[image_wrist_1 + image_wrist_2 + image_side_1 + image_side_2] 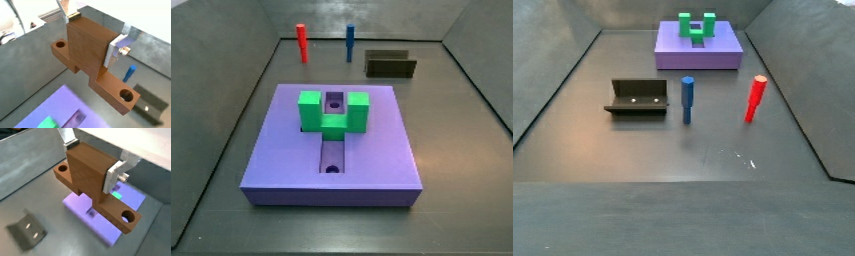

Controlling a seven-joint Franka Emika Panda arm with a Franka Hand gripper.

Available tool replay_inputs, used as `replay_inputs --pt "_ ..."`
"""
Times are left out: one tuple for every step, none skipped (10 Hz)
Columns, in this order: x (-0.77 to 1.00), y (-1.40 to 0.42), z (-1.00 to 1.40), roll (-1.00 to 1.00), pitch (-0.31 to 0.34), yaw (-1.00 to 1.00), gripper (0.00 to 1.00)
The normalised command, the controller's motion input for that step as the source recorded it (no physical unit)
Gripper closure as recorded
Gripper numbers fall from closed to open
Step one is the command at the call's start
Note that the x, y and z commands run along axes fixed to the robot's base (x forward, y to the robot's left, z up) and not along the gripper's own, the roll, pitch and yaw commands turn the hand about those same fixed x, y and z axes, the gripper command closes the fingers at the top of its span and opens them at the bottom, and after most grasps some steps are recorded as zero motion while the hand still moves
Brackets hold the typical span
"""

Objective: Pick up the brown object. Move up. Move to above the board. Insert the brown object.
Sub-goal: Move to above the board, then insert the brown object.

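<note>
Item: brown object, a wooden bar with a round hole near each visible end, carried crosswise under a taller brown block. I judge it rigid, light to middling in weight, with smooth flat faces that could slip under a weak pinch; not fragile. Best hold, in my judgement: the flat sides of the upright block at mid-length, so the bar hangs balanced.

Gripper: in both wrist views the silver finger plates sit on opposite faces of the block, clamped on it. The gripper does not show in either side view.

Location: the brown object hangs in the air over the grey floor, the lavender board lying below it. Board with green U-shaped block at centre.

Also present: red peg, blue peg, dark fixture.
</note>
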Motion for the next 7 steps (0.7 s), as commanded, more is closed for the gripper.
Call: replay_inputs --pt "0.29 -1.4 0.18 0.0 0.147 0.0 1.0" --pt "0.23 -0.94 0.12 0.02 0.153 0.01 1.0" --pt "0.18 -0.57 0.08 0.02 0.145 0.01 1.0" --pt "0.11 -0.29 0.05 0.03 0.108 0.01 1.0" --pt "0.08 -0.22 0.04 0.04 0.088 0.01 1.0" --pt "0.0 0.0 -0.35 0.09 0.0 -1.0 1.0" --pt "0.0 0.0 -0.34 0.09 -0.006 -1.0 1.0"
